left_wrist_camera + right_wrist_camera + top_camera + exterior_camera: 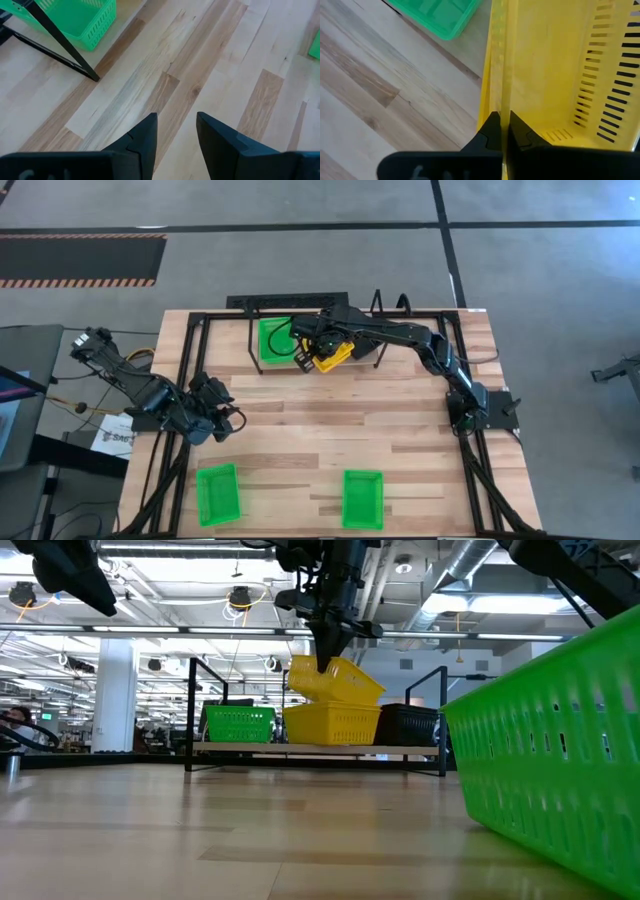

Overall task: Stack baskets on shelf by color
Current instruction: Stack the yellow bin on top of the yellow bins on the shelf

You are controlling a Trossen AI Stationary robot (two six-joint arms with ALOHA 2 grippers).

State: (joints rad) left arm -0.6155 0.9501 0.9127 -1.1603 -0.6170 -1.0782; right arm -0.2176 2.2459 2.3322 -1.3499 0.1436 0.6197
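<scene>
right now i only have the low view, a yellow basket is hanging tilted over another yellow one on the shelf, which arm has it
Observer: The right claw, shut on the rim of the tilted yellow basket.
Operator: where's the left claw
Observer: Open and empty, the left claw hangs over bare table, near its left side.
Operator: how many green baskets off the shelf
Observer: Two: one green basket near the front left, another green basket front centre. A third green basket sits on the shelf.

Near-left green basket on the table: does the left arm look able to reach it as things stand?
Probably yes. The left gripper hangs open and empty over bare table, and nothing lies between it and that green basket.
</scene>
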